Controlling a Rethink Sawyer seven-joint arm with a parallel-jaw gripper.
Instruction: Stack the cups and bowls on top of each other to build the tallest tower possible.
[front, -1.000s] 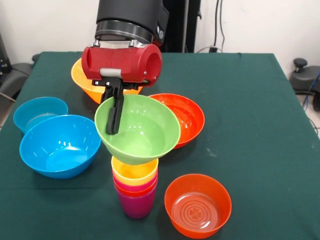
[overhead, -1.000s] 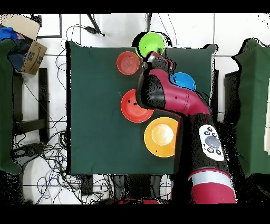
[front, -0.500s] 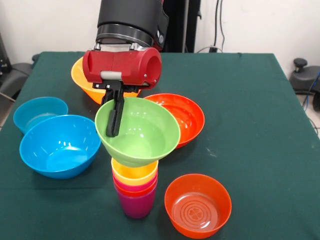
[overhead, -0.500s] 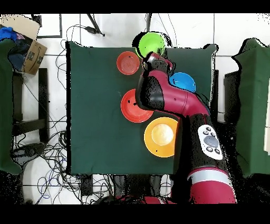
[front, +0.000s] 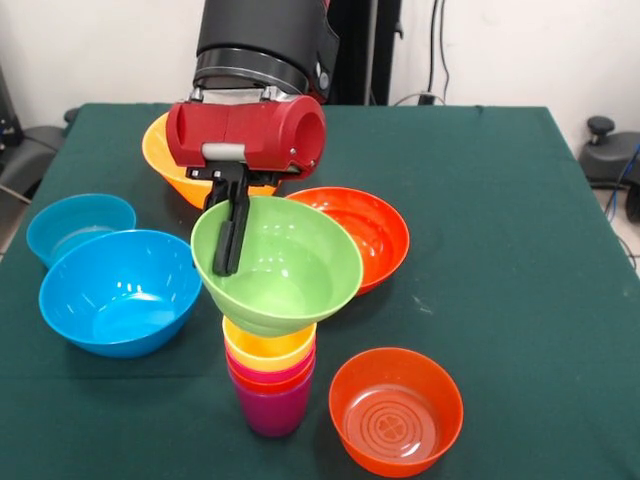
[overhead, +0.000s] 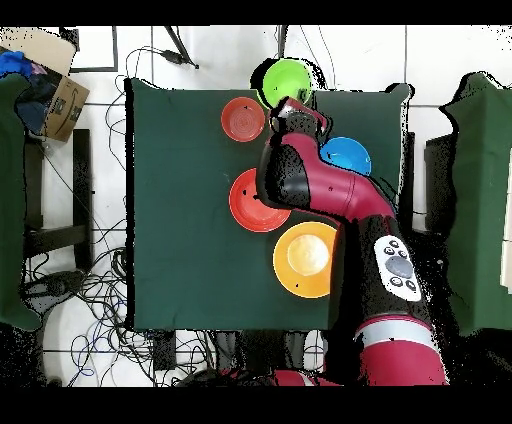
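Green bowl (front: 277, 262) over the tower (front: 270, 375), pinched at its rim by the gripper (front: 231, 235).
Four cups nested; five bowls around the tower unstacked.

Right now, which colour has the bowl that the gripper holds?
Green bowl, held by the gripper; clearest in the front view.

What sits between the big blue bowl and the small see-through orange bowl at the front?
In the front view, the stack of plastic cups stands between the large blue bowl and the small translucent orange bowl.
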